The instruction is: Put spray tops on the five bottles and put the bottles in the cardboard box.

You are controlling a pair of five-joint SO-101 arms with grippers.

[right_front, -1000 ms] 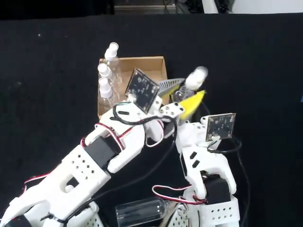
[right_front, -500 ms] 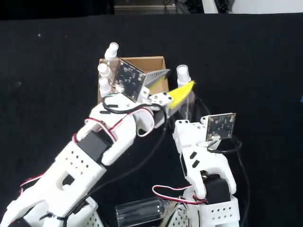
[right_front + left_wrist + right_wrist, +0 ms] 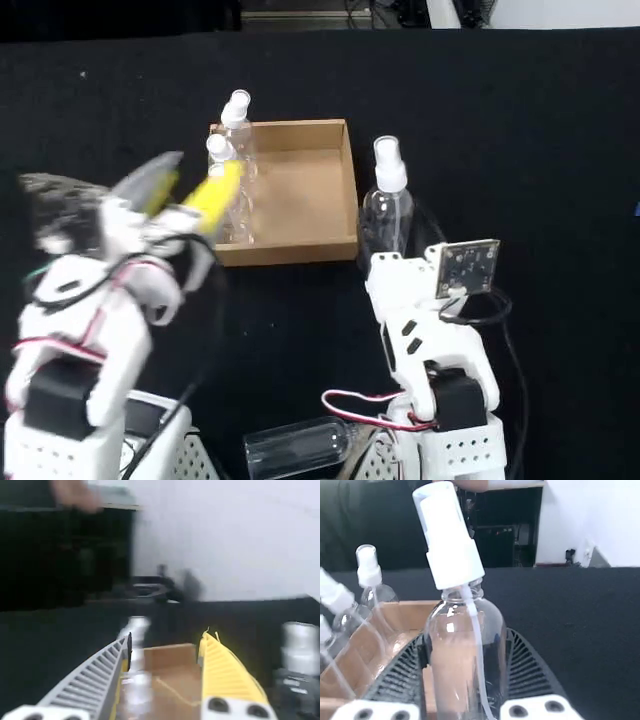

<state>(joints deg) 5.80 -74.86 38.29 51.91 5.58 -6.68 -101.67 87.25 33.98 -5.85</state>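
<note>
Right end effector (image 3: 465,647): gripping the body of an upright bottle (image 3: 462,655), one finger pressing on each side.
Spray top (image 3: 447,535): sitting on that bottle's neck, above the fingers.
Cardboard box (image 3: 300,195): lying just beside the right end effector, between it and the left one.
Left end effector (image 3: 165,647): half open, holding nothing, hovering at the box's opposite wall.
Capped bottles (image 3: 232,125): standing inside the box, just beside the left end effector.
Uncapped bottle (image 3: 298,447): lying on the desk (image 3: 520,120), well behind both end effectors.
</note>
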